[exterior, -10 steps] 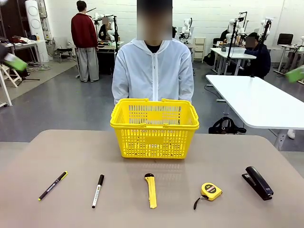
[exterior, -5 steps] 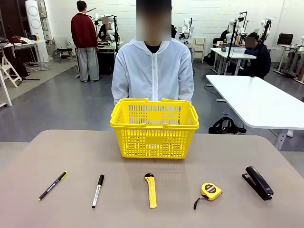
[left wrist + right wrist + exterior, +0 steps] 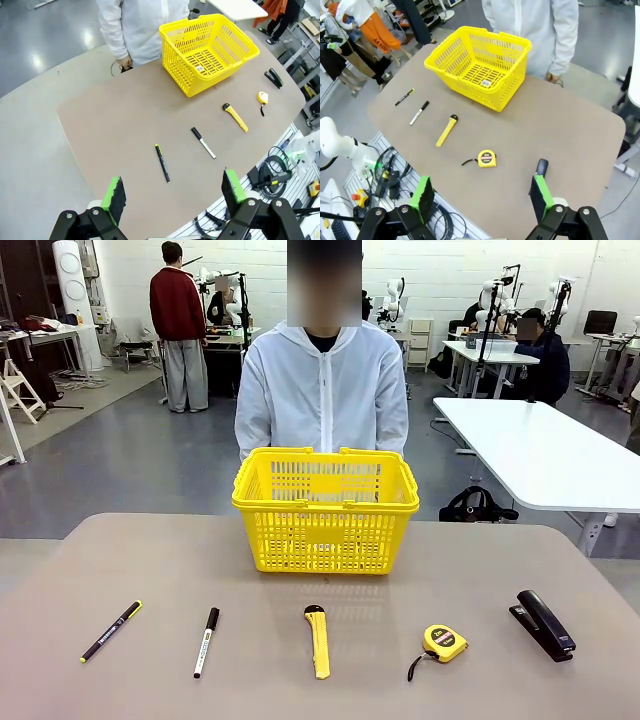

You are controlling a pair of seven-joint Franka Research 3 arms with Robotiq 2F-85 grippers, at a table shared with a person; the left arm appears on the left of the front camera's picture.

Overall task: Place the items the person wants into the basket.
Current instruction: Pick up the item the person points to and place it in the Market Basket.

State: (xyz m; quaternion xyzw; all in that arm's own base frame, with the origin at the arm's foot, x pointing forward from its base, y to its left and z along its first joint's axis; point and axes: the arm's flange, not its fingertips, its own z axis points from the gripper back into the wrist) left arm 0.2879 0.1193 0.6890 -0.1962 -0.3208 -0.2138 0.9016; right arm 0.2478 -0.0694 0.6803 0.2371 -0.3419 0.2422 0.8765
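Observation:
A black pen [image 3: 111, 630] [image 3: 162, 163] [image 3: 404, 97] with yellow-green ends lies at the table's near left. Right of it lies a white-barrelled marker [image 3: 206, 641] [image 3: 203, 142] [image 3: 419, 112] with a black cap. The yellow basket [image 3: 325, 508] [image 3: 209, 50] [image 3: 479, 65] stands at the far middle, in front of the person [image 3: 322, 385] in a white lab coat. My left gripper [image 3: 173, 193] hangs open high above the table's left end, nothing between its fingers. My right gripper [image 3: 482, 197] is open too, high over the right end.
A yellow utility knife [image 3: 318, 640] [image 3: 235, 116] [image 3: 446, 130], a yellow-and-black tape measure [image 3: 441, 643] [image 3: 262, 98] [image 3: 485, 158] and a black stapler [image 3: 543, 624] [image 3: 274, 78] [image 3: 539, 171] lie in the near row. Cables hang below the table's near edge.
A second ago green pads showed at the left and right edges of the front view; both have gone out of that view. The table's things have not moved.

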